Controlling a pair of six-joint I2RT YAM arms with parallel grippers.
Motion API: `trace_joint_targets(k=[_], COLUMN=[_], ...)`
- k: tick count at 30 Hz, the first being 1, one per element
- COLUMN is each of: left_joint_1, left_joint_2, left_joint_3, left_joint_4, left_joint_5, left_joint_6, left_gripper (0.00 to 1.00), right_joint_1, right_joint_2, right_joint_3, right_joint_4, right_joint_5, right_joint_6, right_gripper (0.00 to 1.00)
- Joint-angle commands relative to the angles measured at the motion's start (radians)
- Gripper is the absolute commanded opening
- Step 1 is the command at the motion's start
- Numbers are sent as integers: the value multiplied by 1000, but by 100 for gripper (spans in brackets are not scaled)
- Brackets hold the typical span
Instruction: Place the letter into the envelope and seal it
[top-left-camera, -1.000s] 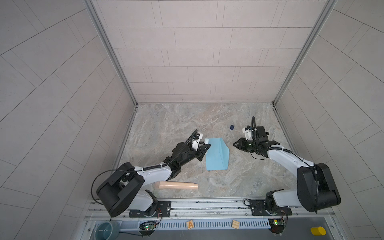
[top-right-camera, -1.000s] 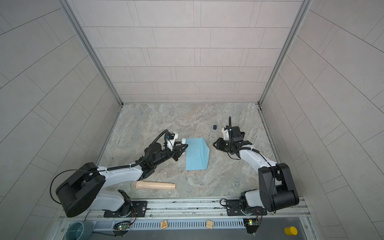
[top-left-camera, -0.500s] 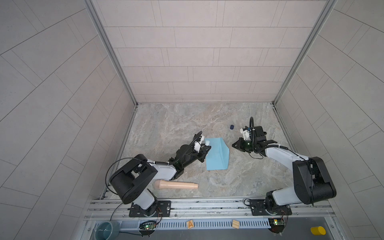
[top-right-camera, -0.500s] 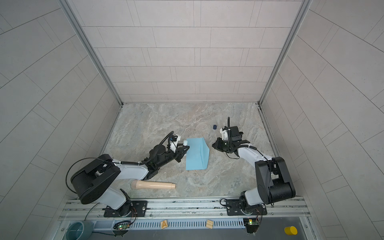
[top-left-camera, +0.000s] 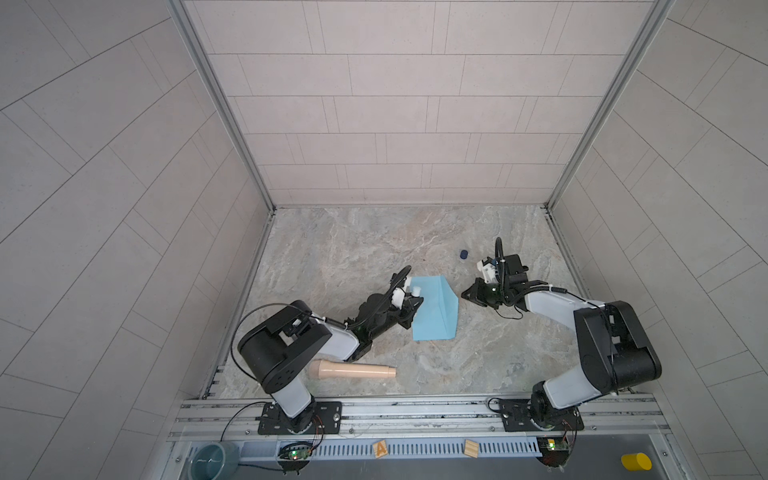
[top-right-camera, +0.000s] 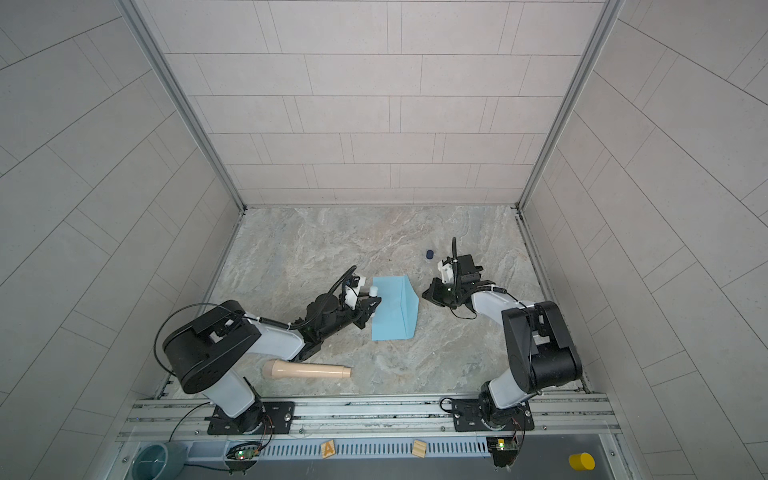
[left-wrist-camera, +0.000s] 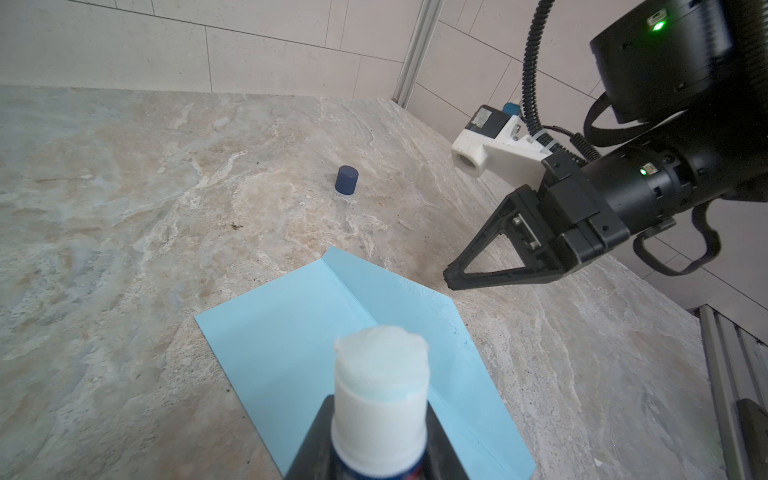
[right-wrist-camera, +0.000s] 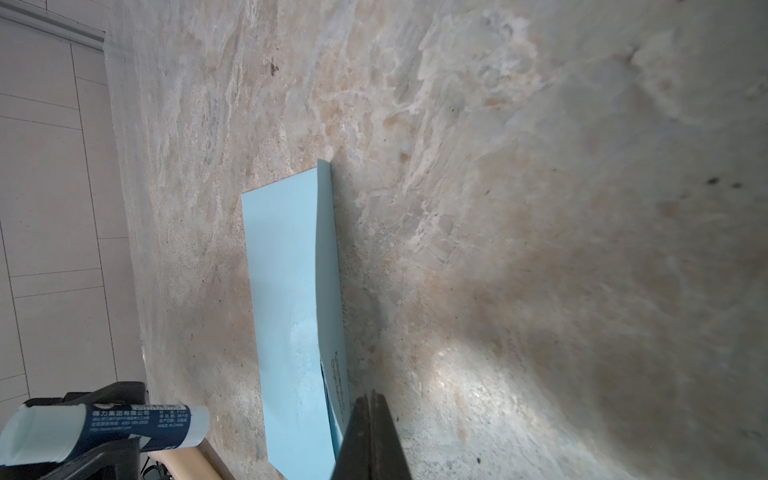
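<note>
Right tool (top-left-camera: 466, 296), newly clenched, sits at the envelope's (top-left-camera: 434, 309) flap point in both top views; left tool (top-left-camera: 412, 306) clamps an uncapped glue stick (top-left-camera: 417, 289) over the opposite edge. Left wrist: flap open, bench (left-wrist-camera: 124, 208) beyond it bare but for a blue cap (left-wrist-camera: 347, 179). Right wrist: flap edge lifted, glossy smear; pinched or not, I cannot tell (letter unseen, presumably inside). Folding seems next.

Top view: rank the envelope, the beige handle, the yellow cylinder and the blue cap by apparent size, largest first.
1. envelope
2. beige handle
3. yellow cylinder
4. blue cap, clearly the smallest
</note>
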Motion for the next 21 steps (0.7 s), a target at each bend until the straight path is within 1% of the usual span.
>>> trace_joint_targets(k=[1, 6, 21], left_joint_1=[-8, -10, -20], left_joint_2=[25, 57, 117], left_joint_3=[15, 20, 45], left_joint_4=[67, 90, 89], left_joint_5=[-18, -26, -55], left_joint_6=[-15, -34, -58], left_gripper=[0, 0, 0], right_joint_1=[0, 4, 35], right_joint_2=[11, 29, 56], right_joint_3=[-8, -8, -10], right_joint_4=[10, 21, 45], right_joint_5=[-10, -24, -60], right_joint_6=[11, 16, 36], right_gripper=[0, 0, 0])
